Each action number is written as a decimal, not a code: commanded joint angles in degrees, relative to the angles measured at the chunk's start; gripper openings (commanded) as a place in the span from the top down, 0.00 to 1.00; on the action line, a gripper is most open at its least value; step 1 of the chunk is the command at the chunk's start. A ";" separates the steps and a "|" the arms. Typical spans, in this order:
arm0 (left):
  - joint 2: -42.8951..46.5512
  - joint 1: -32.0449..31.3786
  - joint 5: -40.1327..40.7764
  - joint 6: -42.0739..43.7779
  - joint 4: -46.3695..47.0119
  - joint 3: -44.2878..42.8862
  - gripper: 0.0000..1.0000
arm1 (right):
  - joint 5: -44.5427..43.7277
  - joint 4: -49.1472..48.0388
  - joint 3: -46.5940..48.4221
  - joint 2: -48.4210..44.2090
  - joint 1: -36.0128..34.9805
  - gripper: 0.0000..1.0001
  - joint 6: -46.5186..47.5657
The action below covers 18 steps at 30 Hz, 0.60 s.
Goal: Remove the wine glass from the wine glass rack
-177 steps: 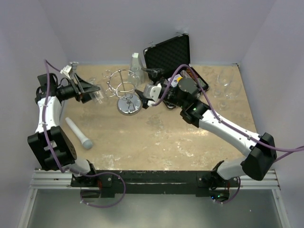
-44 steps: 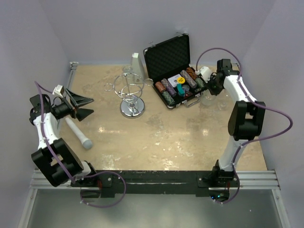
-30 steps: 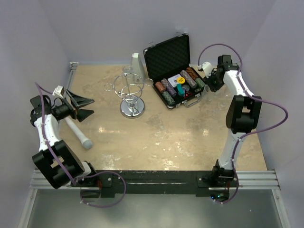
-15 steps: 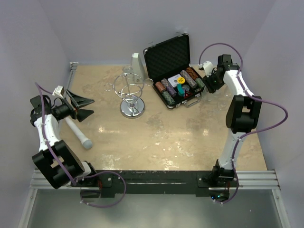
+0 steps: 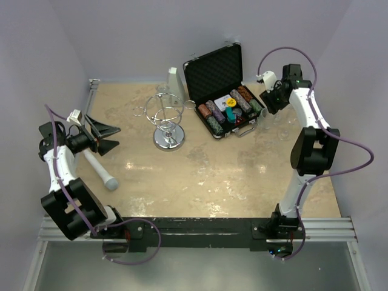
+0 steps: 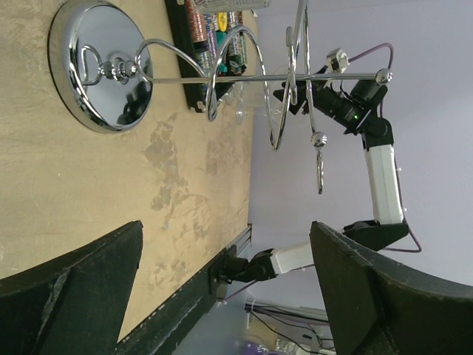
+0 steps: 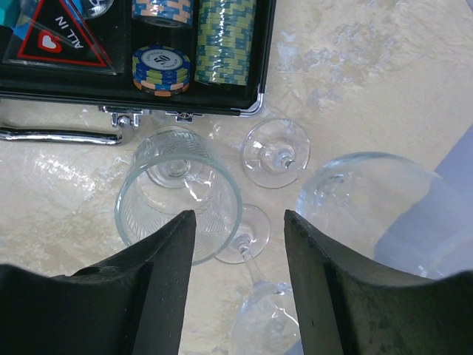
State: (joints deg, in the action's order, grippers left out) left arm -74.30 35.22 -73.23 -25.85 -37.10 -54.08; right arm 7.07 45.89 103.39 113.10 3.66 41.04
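Right fingers spread above wine glasses faint overhead.

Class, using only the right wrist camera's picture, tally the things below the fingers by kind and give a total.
wine glasses: 3
poker chip case: 1
chip stacks: 3
ALL IN triangle: 1
Total: 8

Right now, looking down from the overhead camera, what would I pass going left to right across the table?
Left pincer → chrome wire rack → open case of poker chips → right pincer.
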 commanded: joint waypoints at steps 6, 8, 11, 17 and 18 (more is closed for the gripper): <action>-4.35 0.11 2.57 5.36 0.71 -5.49 0.00 | 2.42 2.27 5.76 -5.17 0.12 0.44 -4.90; -6.72 0.11 3.70 6.59 0.89 -8.21 0.00 | 2.77 2.36 7.69 -5.43 0.12 0.42 -7.10; -11.37 0.02 7.12 9.31 1.07 -13.13 0.00 | 4.70 1.14 10.59 -6.31 0.12 0.40 -11.49; -19.20 -0.24 10.39 9.77 5.97 -23.42 0.00 | 13.48 -4.21 13.94 -10.61 -0.58 0.38 -16.16; -19.82 -0.42 10.82 9.15 8.08 -24.57 0.00 | 14.71 -6.14 13.59 -11.84 -0.58 0.29 -16.69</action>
State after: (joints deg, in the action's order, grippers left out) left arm -91.92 35.20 -64.51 -17.69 -36.05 -72.53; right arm 13.91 46.39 113.34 107.72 3.55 28.95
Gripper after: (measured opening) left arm 0.996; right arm 0.613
